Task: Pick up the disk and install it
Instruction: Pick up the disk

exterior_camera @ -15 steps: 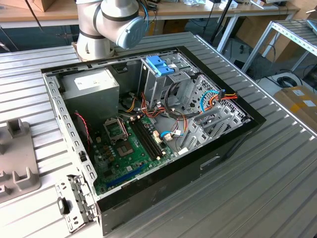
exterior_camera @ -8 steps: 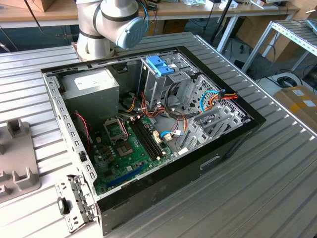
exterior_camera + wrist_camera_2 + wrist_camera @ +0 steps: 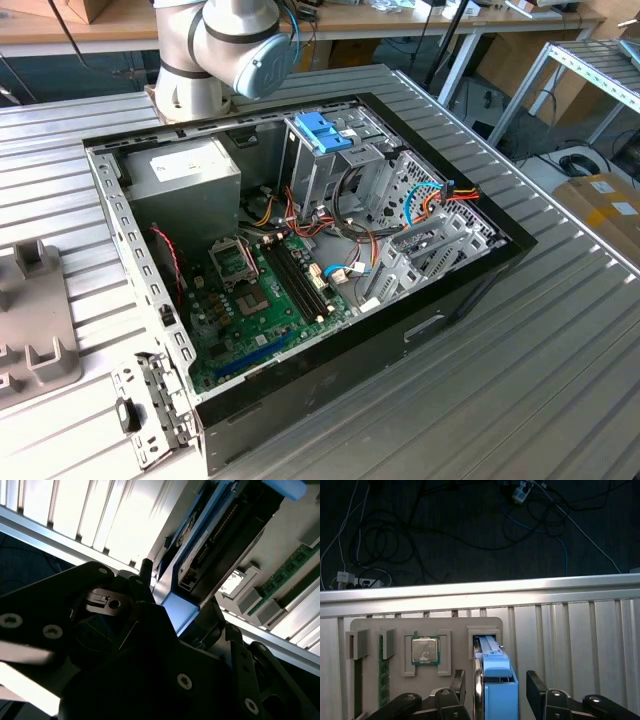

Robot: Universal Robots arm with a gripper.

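The fingers point(image 3: 536, 684) are spread to either side of the disk point(image 3: 498, 692), standing on edge in the grey holder point(image 3: 370, 626)

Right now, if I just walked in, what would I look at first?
Probably the big open computer case on the ribbed metal table, its green motherboard and tangle of coloured wires showing. In the first wrist view, the bright blue-edged disk stands in a slot of a grey holder, with the gripper open on either side of it.
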